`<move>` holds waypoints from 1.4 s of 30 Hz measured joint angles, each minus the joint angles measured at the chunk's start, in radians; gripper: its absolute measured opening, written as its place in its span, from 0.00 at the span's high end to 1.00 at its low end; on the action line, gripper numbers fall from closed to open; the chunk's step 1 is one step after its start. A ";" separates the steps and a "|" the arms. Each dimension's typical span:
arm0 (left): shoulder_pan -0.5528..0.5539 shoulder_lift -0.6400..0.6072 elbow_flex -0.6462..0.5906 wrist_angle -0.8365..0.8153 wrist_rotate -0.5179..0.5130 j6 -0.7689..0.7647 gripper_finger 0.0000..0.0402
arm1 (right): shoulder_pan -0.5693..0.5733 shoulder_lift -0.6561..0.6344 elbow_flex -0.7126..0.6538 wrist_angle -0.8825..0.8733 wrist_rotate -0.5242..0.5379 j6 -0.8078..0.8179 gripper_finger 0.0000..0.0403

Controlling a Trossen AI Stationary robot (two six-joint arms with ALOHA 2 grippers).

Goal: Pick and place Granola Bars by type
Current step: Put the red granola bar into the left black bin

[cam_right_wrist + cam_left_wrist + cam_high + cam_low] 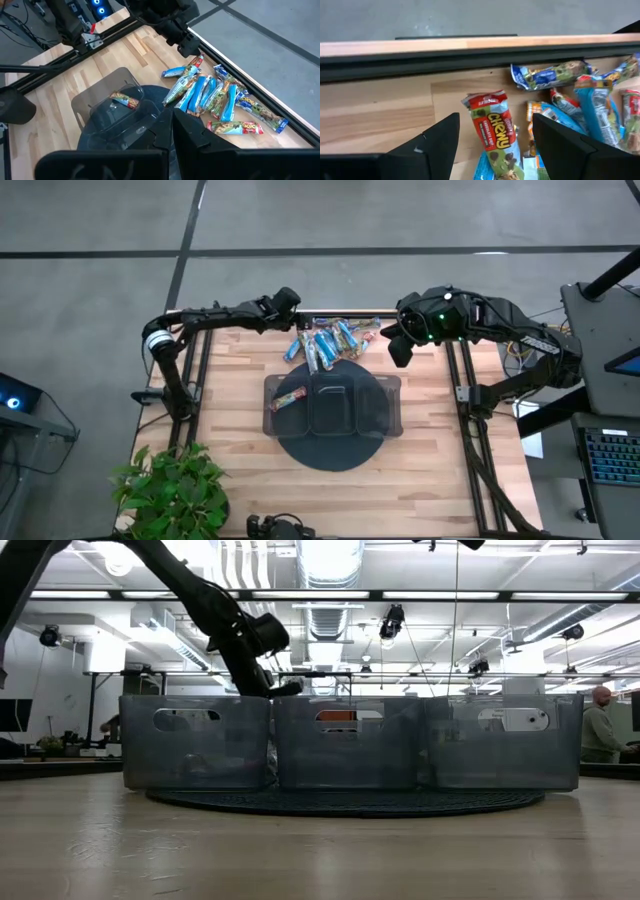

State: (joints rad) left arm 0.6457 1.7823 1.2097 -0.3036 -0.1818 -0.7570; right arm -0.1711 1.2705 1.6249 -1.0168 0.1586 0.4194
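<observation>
We see the left claw spread wide and empty, poised over a red-topped Chewy bar at the edge of the granola bars heaped on the bench near its far edge. One bar (reddish wrapper) already lies in the left compartment of the tray. The right claw hangs pressed closed, holding nothing, beside the heap.
</observation>
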 joint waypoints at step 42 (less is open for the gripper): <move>-0.011 0.089 -0.004 0.086 0.039 -0.043 0.56 | 0.000 0.000 0.000 0.003 0.006 0.011 0.98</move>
State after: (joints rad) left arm 0.6346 1.8713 1.2057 -0.2176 -0.1425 -0.7998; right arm -0.1715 1.2705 1.6249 -1.0138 0.1650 0.4305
